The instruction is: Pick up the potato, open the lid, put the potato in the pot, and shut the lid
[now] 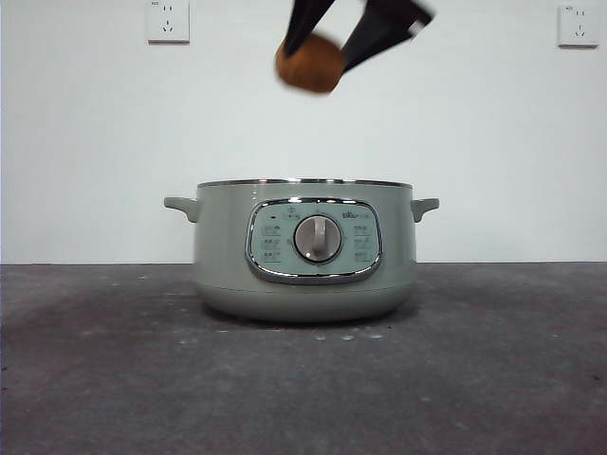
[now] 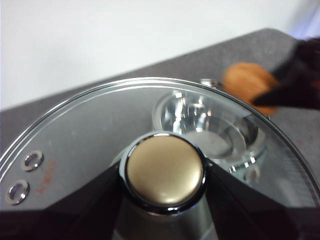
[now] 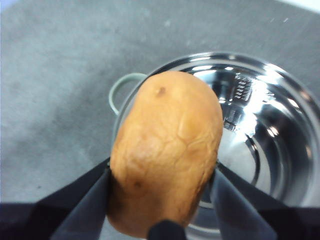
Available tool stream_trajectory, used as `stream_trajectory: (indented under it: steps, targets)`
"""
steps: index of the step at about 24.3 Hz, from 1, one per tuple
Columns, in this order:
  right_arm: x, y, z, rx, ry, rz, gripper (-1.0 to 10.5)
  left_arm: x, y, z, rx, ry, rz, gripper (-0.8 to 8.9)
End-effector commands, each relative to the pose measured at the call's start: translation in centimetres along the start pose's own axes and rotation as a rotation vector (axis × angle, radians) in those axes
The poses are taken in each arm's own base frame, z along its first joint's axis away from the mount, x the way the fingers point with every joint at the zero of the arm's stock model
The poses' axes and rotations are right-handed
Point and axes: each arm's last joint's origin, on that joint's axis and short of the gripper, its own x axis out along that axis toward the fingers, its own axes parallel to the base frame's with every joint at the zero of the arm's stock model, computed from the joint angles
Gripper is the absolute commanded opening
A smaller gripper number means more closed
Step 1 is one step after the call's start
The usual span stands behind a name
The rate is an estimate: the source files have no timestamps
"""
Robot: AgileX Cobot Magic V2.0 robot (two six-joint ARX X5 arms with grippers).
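The right claw (image 3: 162, 187) clamps the potato (image 3: 167, 150) above the open pot (image 3: 270, 135).

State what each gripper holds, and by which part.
The right gripper clamps the potato by its sides. The left gripper clamps the lid by its knob.

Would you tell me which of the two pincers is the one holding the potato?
The right pincer: it grips the orange-brown potato above the open pale green pot. The left pincer clamps the glass lid's knob instead.
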Motion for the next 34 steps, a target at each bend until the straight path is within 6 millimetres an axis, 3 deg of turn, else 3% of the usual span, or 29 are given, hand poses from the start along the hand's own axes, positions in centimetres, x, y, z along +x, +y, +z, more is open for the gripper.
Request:
stream_trajectory:
  steps: [1, 4, 9, 12, 19, 24, 25, 27, 28, 31, 34]
  targets:
    - [3.8, -0.9, 0.9, -0.027, 0.082, 0.003, -0.1, -1.0, -0.3, -1.3, -0.02, -0.054, 0.003, -0.08]
    - [8.0, -1.9, 1.4, -0.03, 0.176, -0.003, -0.1, -1.8, -0.7, -3.4, -0.039, -0.048, 0.002, -0.08]
    - [13.3, -4.3, 0.4, 0.0, 0.262, -0.04, -0.1, -2.8, -1.0, -4.1, -0.043, -0.041, 0.001, -0.08]
    - [15.1, -5.3, -0.9, 0.01, 0.315, -0.054, -0.1, -2.8, -1.0, -4.1, -0.043, -0.041, 0.001, -0.08]
    - [16.9, -5.9, -2.2, -0.006, 0.374, -0.078, -0.1, -2.8, -1.0, -4.1, -0.042, -0.041, 0.001, -0.08]
    - [17.3, -5.8, -2.8, -0.002, 0.407, -0.074, 0.1, -2.8, -1.0, -4.1, -0.043, -0.04, 0.001, -0.08]
    - [17.3, -5.8, -2.7, -0.002, 0.402, -0.075, 1.1, -2.8, -1.0, -4.1, -0.043, -0.04, 0.001, -0.08]
    - [17.2, -5.8, -2.6, 0.007, 0.395, -0.077, 4.7, -2.8, -1.0, -4.1, -0.043, -0.04, 0.001, -0.08]
    - [17.0, -5.8, -2.4, 0.006, 0.389, -0.078, 5.0, -2.8, -1.0, -4.1, -0.043, -0.04, 0.001, -0.08]
    - [14.7, -5.4, -1.0, 0.0, 0.342, -0.082, 5.0, -2.8, -1.0, -4.1, -0.043, -0.037, 0.0, -0.08]
    - [10.1, -4.7, 1.2, -0.002, 0.267, -0.089, 5.0, -2.8, -1.1, -4.1, -0.043, -0.038, -0.022, -0.08]
